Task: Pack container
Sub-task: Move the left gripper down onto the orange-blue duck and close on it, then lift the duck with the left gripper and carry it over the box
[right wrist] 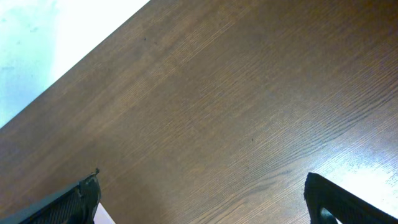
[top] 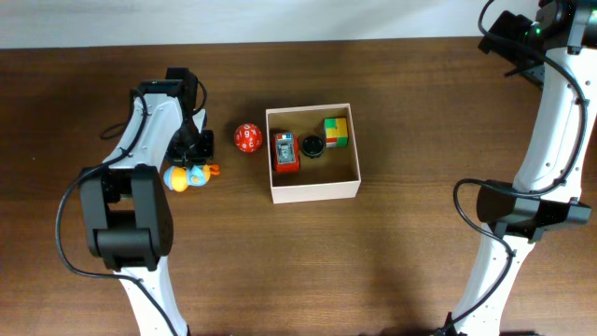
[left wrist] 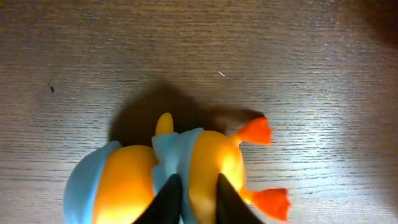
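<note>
The container (top: 313,189), a square white-walled box with a tan inside, sits mid-table. It holds a red toy (top: 285,152), a black round piece (top: 312,147) and a multicoloured cube (top: 336,132). My left gripper (top: 189,161) is to the left of the container, down at the table, shut on an orange and light-blue toy with orange feet (top: 187,177). In the left wrist view the fingers (left wrist: 198,199) pinch the toy's blue ridge (left wrist: 124,180). My right gripper (top: 508,39) is at the far right back, open and empty (right wrist: 202,186), above bare wood.
A red die with white numbers (top: 247,138) lies on the table between the left gripper and the container's left wall. The table's far edge meets a white surface (right wrist: 37,37) near the right gripper.
</note>
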